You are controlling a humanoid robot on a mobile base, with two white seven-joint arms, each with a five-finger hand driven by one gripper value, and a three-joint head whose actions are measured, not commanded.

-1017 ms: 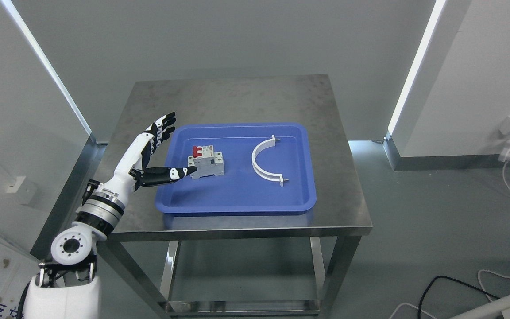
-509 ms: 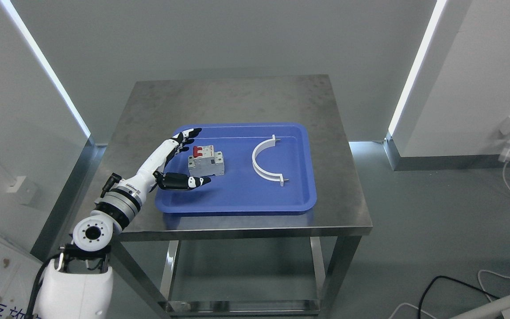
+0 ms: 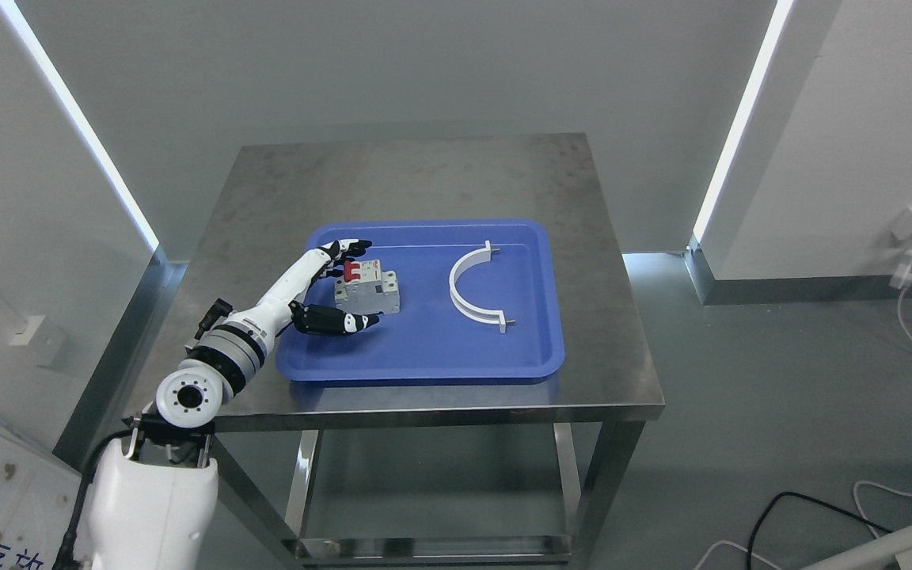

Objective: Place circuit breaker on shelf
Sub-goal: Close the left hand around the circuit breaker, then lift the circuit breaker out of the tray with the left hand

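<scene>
Sits in the blue tray [image 3: 424, 360] on the tabletop [image 3: 424, 174]: circuit breaker [image 3: 369, 291], small gray box, red switches on top. Looks hard and stiff, a bit heavy, smooth and maybe slippery. Left robot hand [image 3: 336, 293] spread wide around it, fingers [image 3: 349, 247] behind, thumb in front, not squeezing. Best held by the flat gray sides, away from the switches.
</scene>
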